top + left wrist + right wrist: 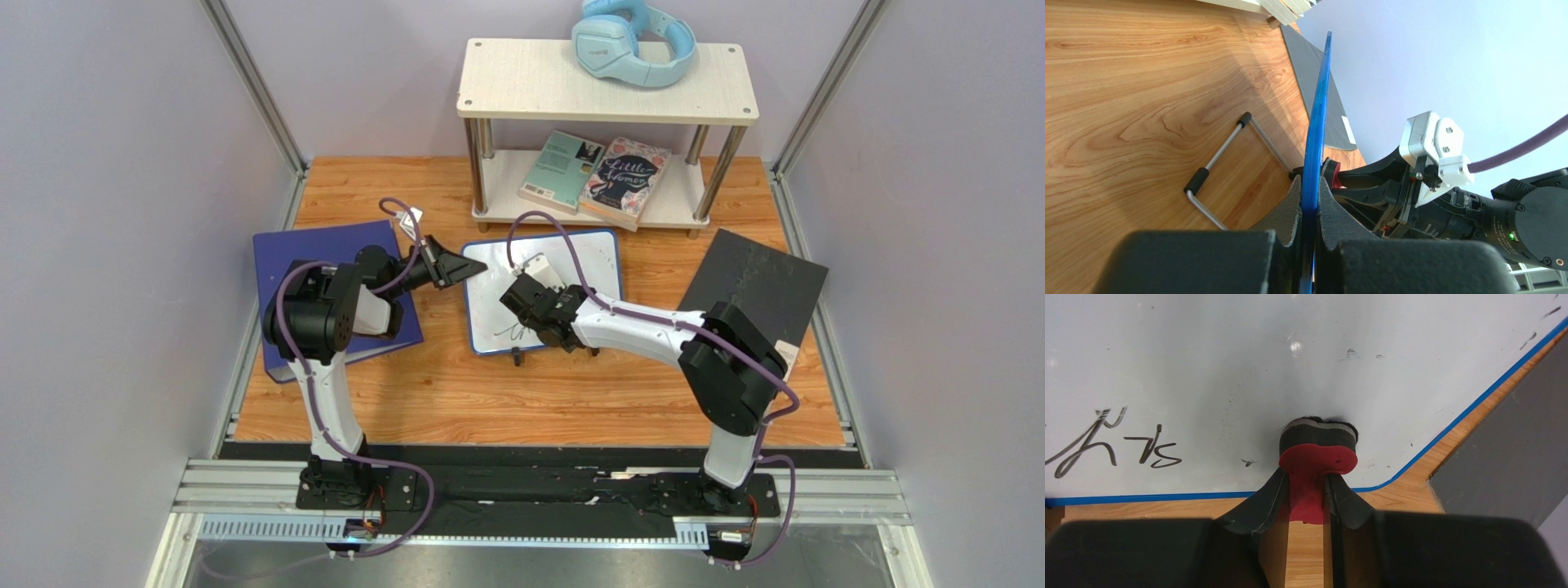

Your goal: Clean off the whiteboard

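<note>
1. So, the whiteboard [589, 263] sits in the middle of the wooden surface [540, 398]. It's between a dark blue binder [294, 245] on the left and a black flat board [761, 282] on the right, just in front of the small shelf unit [515, 80].
2. The left claw [470, 270] is clamped shut on the whiteboard's left edge. Its wrist view shows both pads pinching the thin blue frame [1317, 122] edge-on. Prob. it's there as a brace, so the board can't skid or tip under rubbing.
3. The board looks propped at a slant on its wire stand [1223, 165], w/ black feet on the wood. That's another reason it needs steadying, I'd say.
4. The right claw [1308, 481] grips a red-backed eraser [1318, 458], w/ the dark felt face pressed against the white face near a rounded corner of the frame. It's held by the back, so the felt meets the board squarely.
5. Marker scribble [1106, 441] sits well to one side of the eraser, plus a few small specks elsewhere. There's faint grey dust around the felt.
6. My read: wiping is under way, not done. The next stroke needs to carry the eraser over to that writing, w/ even pressure & a firm left hold. If that hold slips, the board could swing away.
</note>
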Action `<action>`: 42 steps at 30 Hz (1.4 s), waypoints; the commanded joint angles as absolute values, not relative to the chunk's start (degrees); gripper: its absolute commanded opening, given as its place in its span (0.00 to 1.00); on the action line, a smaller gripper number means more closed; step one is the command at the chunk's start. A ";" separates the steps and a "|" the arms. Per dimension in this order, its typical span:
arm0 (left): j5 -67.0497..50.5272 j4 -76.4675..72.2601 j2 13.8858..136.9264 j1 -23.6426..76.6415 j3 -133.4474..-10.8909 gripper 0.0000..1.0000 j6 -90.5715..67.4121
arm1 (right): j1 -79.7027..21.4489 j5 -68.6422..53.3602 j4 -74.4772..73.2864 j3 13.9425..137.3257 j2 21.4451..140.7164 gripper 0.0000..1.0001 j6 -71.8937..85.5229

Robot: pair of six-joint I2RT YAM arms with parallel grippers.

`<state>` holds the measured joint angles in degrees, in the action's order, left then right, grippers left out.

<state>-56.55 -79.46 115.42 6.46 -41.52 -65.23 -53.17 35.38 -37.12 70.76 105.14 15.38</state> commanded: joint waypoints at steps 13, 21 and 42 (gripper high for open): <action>-56.95 -87.54 116.37 7.29 -41.22 0.00 -63.28 | -55.02 -7.64 -8.97 73.30 111.97 0.00 6.07; -56.95 -87.54 116.37 7.30 -41.22 0.00 -63.28 | -55.02 -3.97 -11.77 78.66 114.26 0.00 2.90; -57.04 -87.54 116.46 7.38 -41.40 0.00 -63.28 | -53.26 38.14 -11.69 80.68 109.43 0.00 1.85</action>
